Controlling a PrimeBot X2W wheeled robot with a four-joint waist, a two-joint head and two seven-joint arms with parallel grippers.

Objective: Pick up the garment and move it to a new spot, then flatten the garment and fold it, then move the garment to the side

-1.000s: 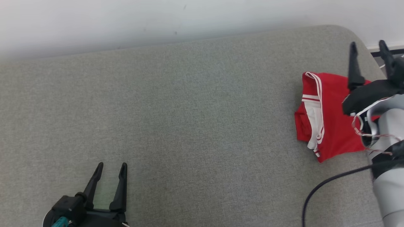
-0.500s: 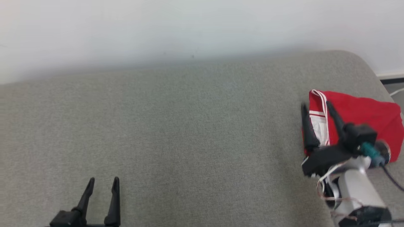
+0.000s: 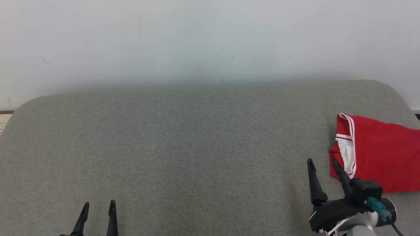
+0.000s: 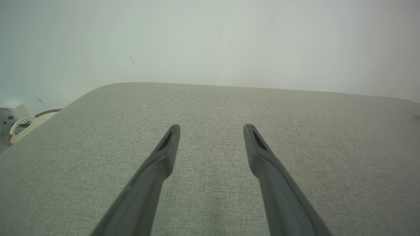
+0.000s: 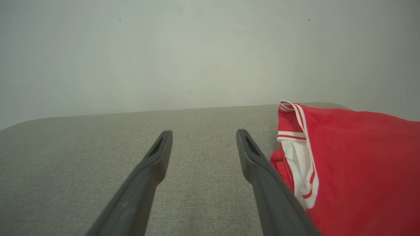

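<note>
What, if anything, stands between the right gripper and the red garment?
Nothing visible does. The open right gripper is just left of the red garment, by its white-trimmed edge, with bare grey cushion around them. Whether a finger touches the cloth is unclear.

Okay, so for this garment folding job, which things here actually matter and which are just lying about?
For the job:
red garment, at the right end of the grey cushion
right gripper, open beside it
left gripper, open

Just there:
white wall
beige loop
white box
</note>
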